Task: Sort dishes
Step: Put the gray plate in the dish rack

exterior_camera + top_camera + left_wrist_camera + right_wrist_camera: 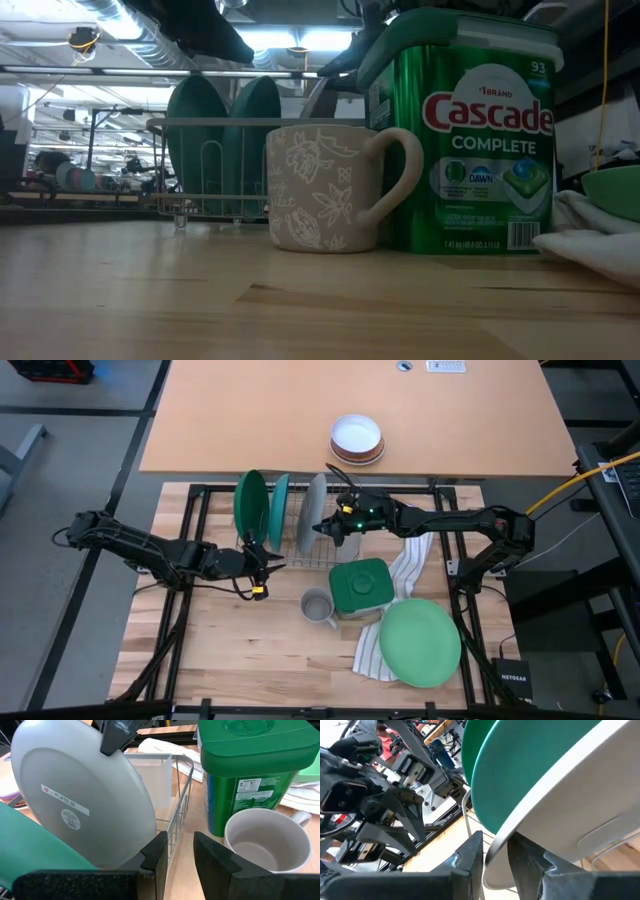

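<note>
My right pincer (322,526) clamped on grey plate (314,512) rim, upright in rack (300,555) beside teal plate (279,506). Left pincer (270,559) apart, near rack.

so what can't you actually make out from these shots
- Light green plate: in the low view only its rim shows, cut off by the right edge.
- Grey plate: in the low view partly hidden behind the mug and detergent tub.
- Rack: in the high view the left gripper covers its near corner.
- Right gripper grips the grey plate's rim; how the plate's foot sits in the rack is hidden.
</note>
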Robot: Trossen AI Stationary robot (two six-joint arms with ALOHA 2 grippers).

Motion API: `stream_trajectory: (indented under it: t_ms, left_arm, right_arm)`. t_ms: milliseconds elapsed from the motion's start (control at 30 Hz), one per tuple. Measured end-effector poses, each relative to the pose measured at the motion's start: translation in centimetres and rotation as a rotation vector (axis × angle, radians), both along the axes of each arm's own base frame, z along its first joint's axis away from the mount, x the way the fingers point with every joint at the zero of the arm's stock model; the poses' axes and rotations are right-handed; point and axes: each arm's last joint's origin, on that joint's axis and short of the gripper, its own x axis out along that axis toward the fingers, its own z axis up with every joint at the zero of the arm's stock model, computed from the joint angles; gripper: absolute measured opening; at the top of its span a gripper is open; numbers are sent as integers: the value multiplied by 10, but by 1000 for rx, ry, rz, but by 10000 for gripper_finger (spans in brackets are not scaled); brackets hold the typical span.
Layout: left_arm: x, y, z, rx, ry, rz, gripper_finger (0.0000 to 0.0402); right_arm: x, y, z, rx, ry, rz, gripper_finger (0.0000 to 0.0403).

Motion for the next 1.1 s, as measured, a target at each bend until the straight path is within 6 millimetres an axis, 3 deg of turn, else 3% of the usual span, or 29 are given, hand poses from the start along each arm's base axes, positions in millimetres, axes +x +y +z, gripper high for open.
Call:
stream_trajectory:
  t_ms: [267, 567, 1100]
  left_arm:
    - [0, 0, 0, 0, -1, 0, 84]
    - [0, 0, 0, 0, 0, 0, 84]
    - [0, 0, 0, -1, 0, 0, 84]
  right_arm:
    - [-11, -8, 2, 47, 42, 65, 90]
    - [-23, -3, 14, 37, 60, 88, 90]
    - [-62, 12, 53, -12, 37, 112, 90]
